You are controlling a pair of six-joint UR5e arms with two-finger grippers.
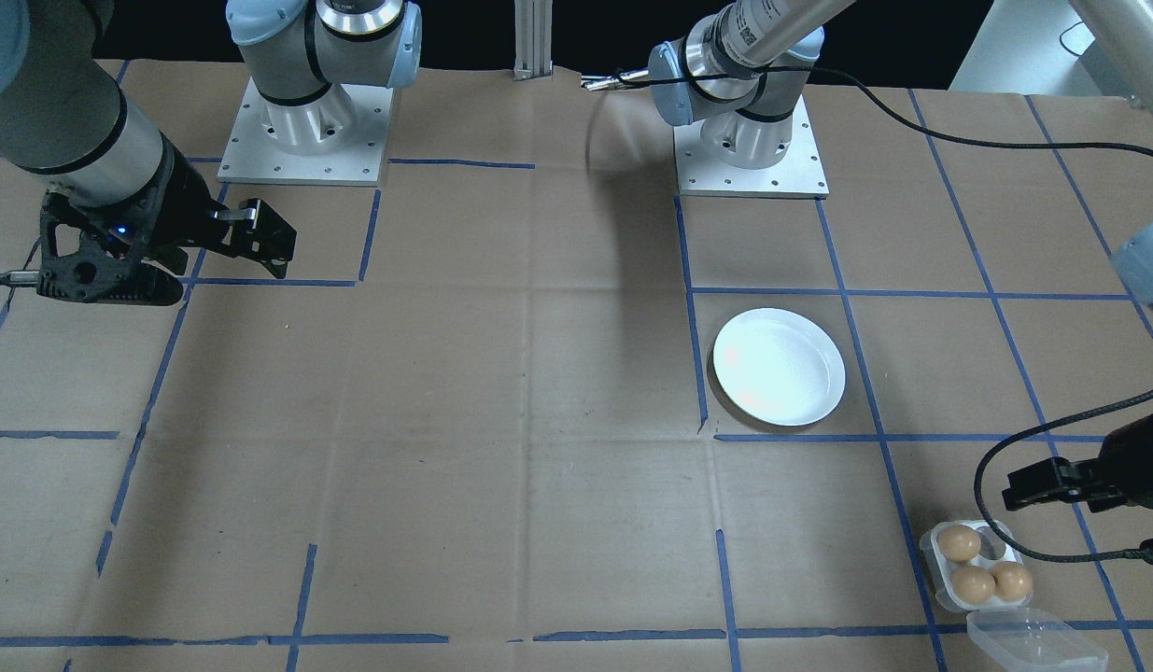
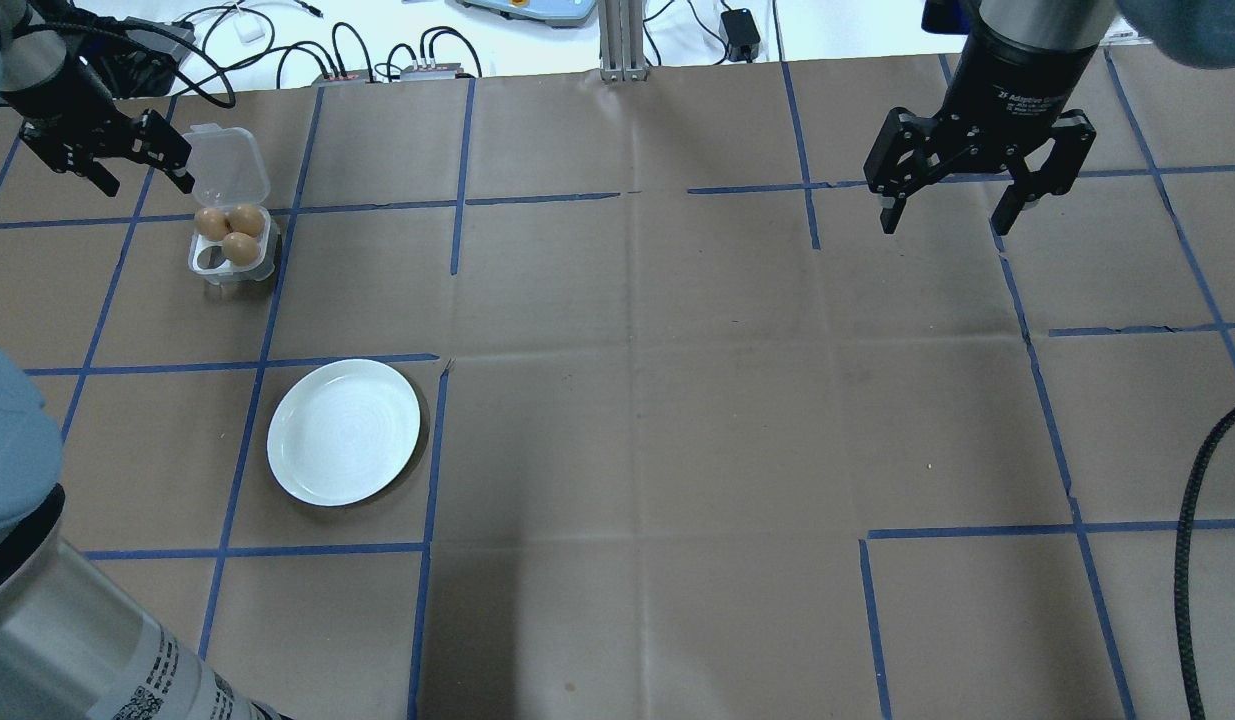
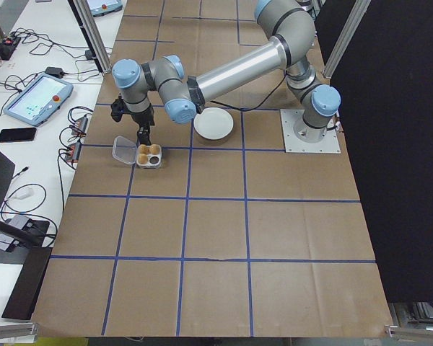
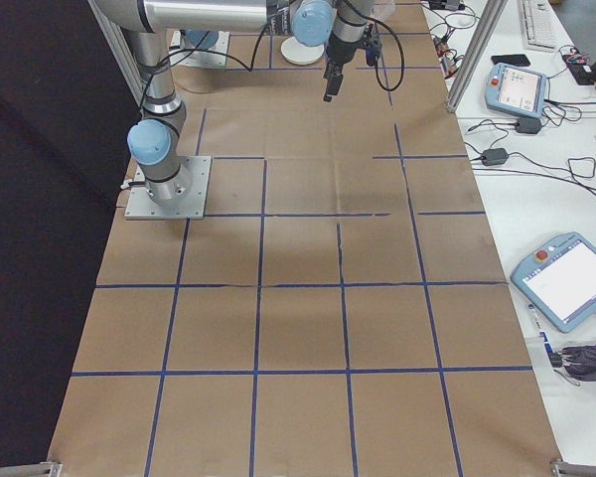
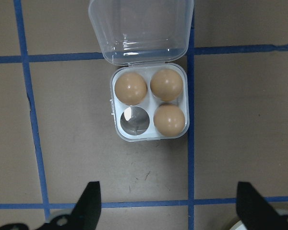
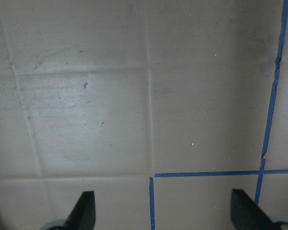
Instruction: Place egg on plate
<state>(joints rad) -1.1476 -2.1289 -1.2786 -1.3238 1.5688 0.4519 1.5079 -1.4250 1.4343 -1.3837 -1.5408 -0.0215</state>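
Approaching: the left gripper [image 5: 165, 208] hangs above and just to one side of the egg tray [image 5: 149, 106], fingers spread wide and holding nothing.
Step in hand: judged as the reach for one egg, before any contact.
Egg location: three brown eggs [image 5: 130, 88] sit in the small white four-hole tray; the fourth hole [image 5: 134, 119] is empty.
Tray position: near the table's far edge on the robot's left, with its clear lid [image 5: 140, 29] folded back flat on the table and joined to the tray's edge.
Plate location: the plate [image 2: 344, 431] lies bare on the brown table cover [image 2: 637, 400], apart from the tray and nearer the robot's base.
Recommended target: the egg beside the empty hole [image 5: 169, 119]; the vacant hole probably gives one finger room to descend.
Alignment: centre the fingers over the chosen egg first; in the wrist view the tray sits ahead of the fingertips, not between them.
Descent: lower vertically so that neither finger strikes a neighbouring egg or the tray wall.
Closure: close gently; a shell is likely to crack under firm force and to slip under too little.
Lift: rise straight up until clear of the tray; the light tray may lift with the egg.
Right gripper [image 2: 962, 205]: open and empty, hanging over bare table well apart from the work.
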